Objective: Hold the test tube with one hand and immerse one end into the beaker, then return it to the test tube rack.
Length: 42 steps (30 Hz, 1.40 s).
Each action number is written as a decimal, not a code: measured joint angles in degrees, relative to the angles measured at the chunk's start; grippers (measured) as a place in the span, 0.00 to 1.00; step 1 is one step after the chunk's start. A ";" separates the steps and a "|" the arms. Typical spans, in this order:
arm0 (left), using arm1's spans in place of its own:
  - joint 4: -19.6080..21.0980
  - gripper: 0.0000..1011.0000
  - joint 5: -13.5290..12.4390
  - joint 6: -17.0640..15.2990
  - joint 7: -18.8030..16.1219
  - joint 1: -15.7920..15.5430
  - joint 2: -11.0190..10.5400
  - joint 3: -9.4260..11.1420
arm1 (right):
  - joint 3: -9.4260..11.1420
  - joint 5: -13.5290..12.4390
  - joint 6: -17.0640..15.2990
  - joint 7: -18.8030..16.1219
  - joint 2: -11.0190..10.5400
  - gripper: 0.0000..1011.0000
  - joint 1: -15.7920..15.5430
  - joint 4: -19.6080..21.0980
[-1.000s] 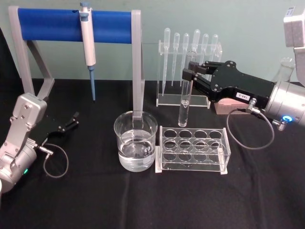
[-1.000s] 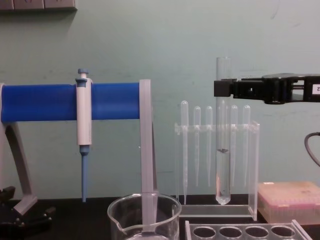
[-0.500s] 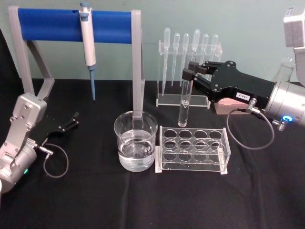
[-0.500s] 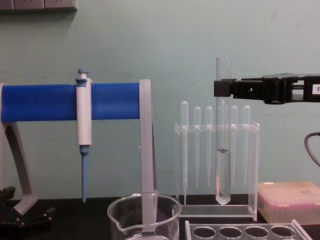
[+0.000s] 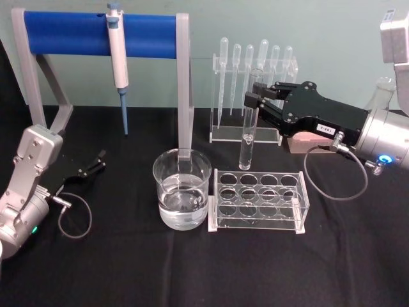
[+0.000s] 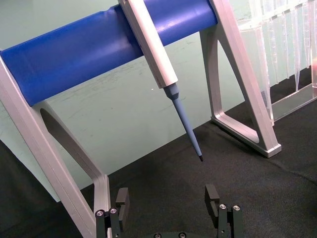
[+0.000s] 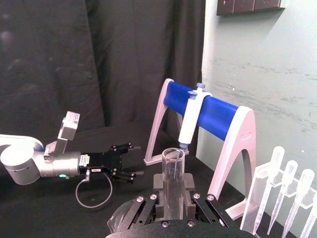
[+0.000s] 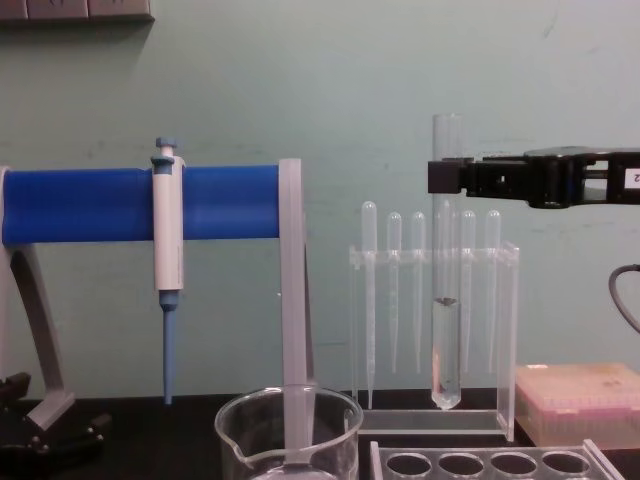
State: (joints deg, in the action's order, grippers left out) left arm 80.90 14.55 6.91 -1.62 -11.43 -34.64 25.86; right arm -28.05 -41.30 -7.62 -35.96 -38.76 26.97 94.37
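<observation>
Nothing differs from earlier: right gripper [image 5: 251,97] jaws clamp the test tube [image 5: 246,137] upright
Carry it left over the beaker [image 5: 160,185], lower vertically; left gripper [image 5: 94,163] parked, jaws apart

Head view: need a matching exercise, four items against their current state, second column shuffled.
1. test tube
2. beaker
3. left claw
4. pipette

A. hangs on the blue bar
B. open, empty
C. holds clear liquid
D. upright, gripped by the right claw

Pairs: 1-D, 2-C, 3-B, 4-A
</observation>
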 joint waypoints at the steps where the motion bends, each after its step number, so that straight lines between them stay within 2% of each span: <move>1: 0.00 0.99 0.00 0.00 0.00 0.00 0.00 0.00 | 0.00 0.00 0.00 0.00 0.00 0.23 0.00 0.00; 42: 0.00 0.99 0.00 0.00 0.00 0.00 0.00 0.00 | 0.00 0.00 0.00 0.00 0.00 0.23 0.00 0.00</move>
State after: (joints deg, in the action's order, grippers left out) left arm 80.90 14.55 6.91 -1.62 -11.43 -34.64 25.86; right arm -28.05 -41.30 -7.62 -35.96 -38.76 26.97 94.37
